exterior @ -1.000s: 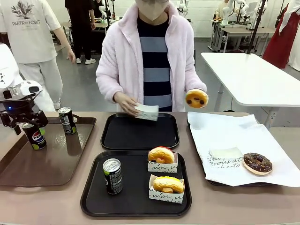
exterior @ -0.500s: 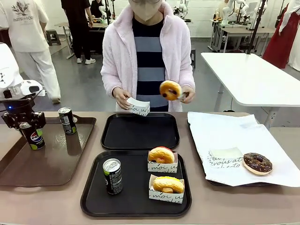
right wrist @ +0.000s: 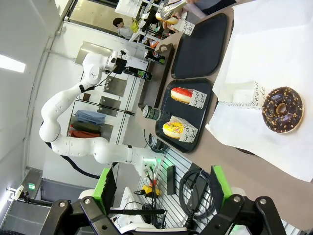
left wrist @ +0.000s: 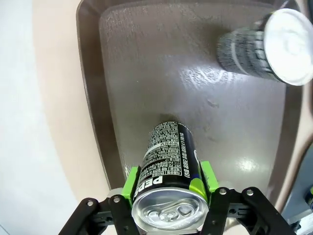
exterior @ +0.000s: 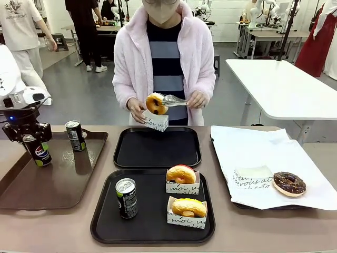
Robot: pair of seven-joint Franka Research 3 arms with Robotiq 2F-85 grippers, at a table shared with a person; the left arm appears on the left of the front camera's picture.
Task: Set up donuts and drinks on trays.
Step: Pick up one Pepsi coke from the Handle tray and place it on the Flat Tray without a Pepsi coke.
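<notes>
Between the pads of the left gripper, the slim black Pepsi can is clamped, only just now. Far beyond it, the golden iced ring donut is now over the white paper holder. Right gripper apart.

The front view faces the person across the table from the robot's edge. The left wrist view looks down, close, onto the brown tray. The right wrist view, rolled sideways, farther off, shares both black trays.

Grey floor, white table beyond
</notes>
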